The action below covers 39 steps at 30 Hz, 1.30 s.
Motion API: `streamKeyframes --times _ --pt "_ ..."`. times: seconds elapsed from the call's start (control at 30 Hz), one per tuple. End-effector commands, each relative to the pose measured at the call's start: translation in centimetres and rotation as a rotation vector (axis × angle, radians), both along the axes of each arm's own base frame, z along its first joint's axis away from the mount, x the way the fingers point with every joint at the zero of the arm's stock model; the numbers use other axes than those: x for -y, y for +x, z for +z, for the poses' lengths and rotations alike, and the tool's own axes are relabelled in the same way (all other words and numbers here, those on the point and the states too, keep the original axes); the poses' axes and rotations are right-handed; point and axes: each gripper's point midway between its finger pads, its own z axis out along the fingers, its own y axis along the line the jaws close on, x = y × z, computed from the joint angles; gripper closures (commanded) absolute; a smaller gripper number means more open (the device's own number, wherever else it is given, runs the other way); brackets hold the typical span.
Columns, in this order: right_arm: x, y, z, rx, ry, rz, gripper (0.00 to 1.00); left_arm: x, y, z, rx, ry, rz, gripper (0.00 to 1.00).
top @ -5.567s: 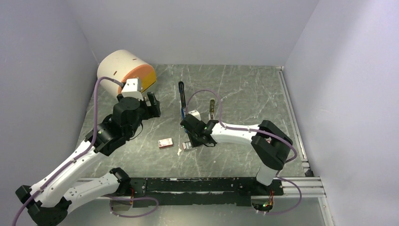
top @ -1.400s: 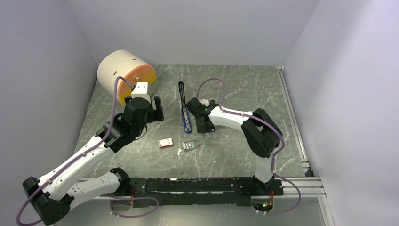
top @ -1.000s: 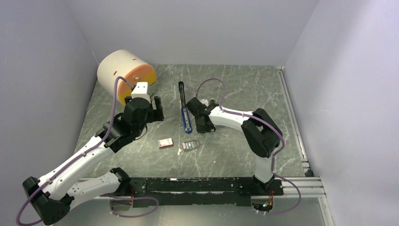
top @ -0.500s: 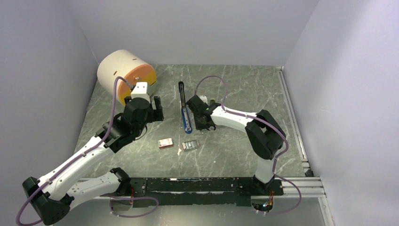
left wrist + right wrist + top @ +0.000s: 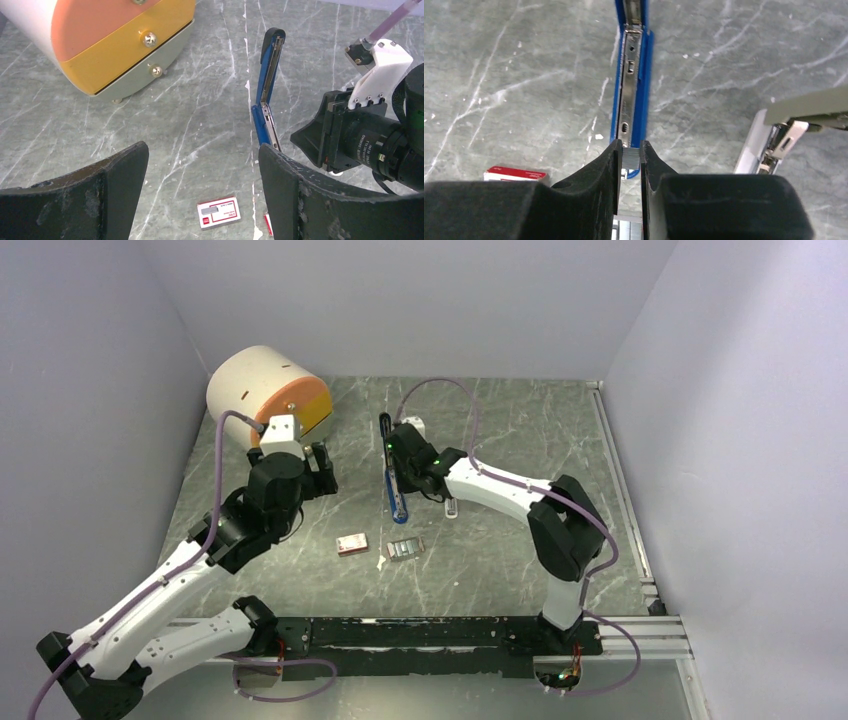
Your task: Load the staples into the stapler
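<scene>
Above the open stapler (image 5: 643,90) we now see the right gripper (image 5: 630,148) arrived, pinching staples (image 5: 630,157) for loading; the left gripper (image 5: 202,165) stands open.

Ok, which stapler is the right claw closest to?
The blue stapler, open with its metal channel showing; the right gripper, pinching staples, is at its end. The pale grey one sits off to the side.

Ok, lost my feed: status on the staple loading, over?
Left tool open, empty. Right tool shut on staple strip, at open stapler's near end. Channel unobstructed.
</scene>
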Motion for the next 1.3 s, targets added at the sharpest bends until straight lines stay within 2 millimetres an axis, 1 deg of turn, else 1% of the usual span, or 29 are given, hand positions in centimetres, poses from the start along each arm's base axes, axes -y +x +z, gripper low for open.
streamKeyframes --times 0.0,0.2,0.4,0.7,0.8,1.03,1.27 --pt "-1.9 1.2 0.3 0.058 0.006 0.048 0.80 -0.8 0.0 -0.3 0.001 0.009 0.041 0.15" --pt "-2.7 1.6 -0.6 0.051 -0.009 0.073 0.80 -0.7 0.1 -0.4 -0.004 0.013 0.037 0.15" --pt "-2.7 1.9 -1.8 0.044 -0.039 0.077 0.80 -0.6 0.2 -0.5 -0.009 0.021 0.035 0.15" --pt "-3.0 1.8 -3.0 0.024 -0.043 0.083 0.80 -0.9 0.1 -0.1 0.001 0.027 0.040 0.15" --pt "-3.0 1.7 -3.1 0.022 -0.039 0.082 0.80 -1.1 0.1 0.0 0.007 0.025 0.049 0.15" --pt "-3.3 2.2 -2.2 0.051 -0.022 0.080 0.80 -1.2 0.0 0.1 0.010 0.024 0.052 0.15" --pt "-3.2 2.3 -2.0 0.064 -0.014 0.077 0.80 -1.2 0.0 0.1 0.011 0.025 0.052 0.15"
